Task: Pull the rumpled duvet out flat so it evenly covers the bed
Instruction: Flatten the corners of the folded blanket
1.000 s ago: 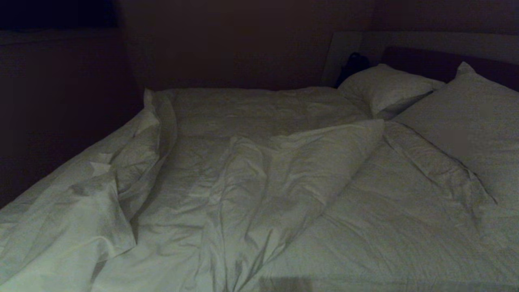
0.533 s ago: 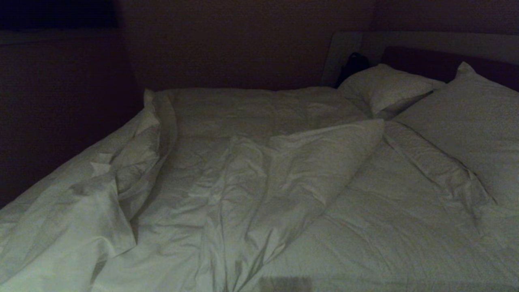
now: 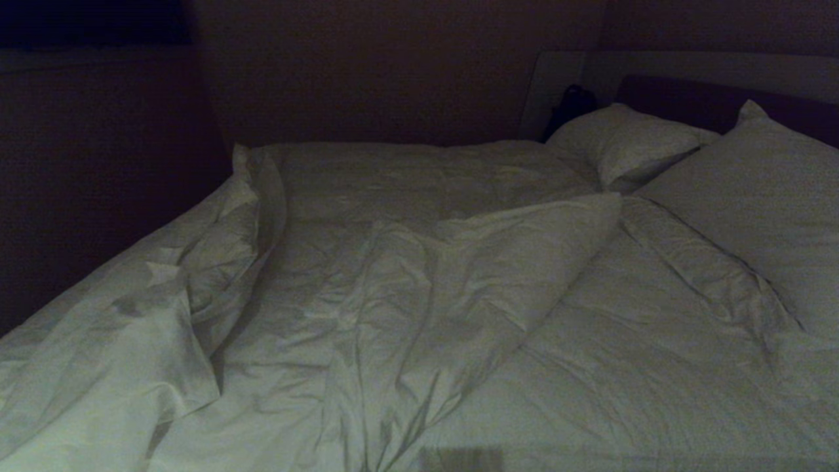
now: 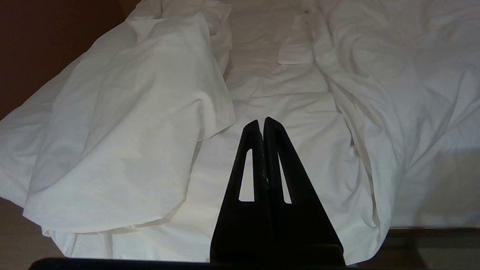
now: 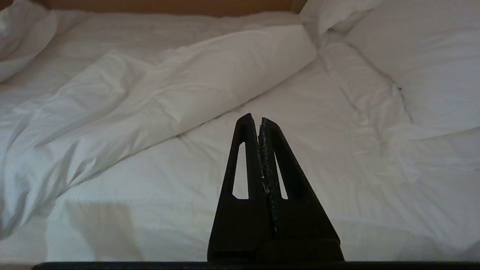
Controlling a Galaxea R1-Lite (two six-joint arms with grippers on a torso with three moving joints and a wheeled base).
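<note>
no readable text, labels, brands, numbers or signs anywhere

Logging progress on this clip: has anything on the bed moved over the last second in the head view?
Nothing visibly changed. The duvet lies just as rumpled across the bed, the pillows are where they were, and neither arm has entered the head view.

A: Can you make out that dark thing (image 3: 571, 105) behind the far pillow (image 3: 623, 141)?
B: No, too dim. The near pillow (image 3: 760, 196) and the duvet (image 3: 419, 314) run off the picture's edges
</note>
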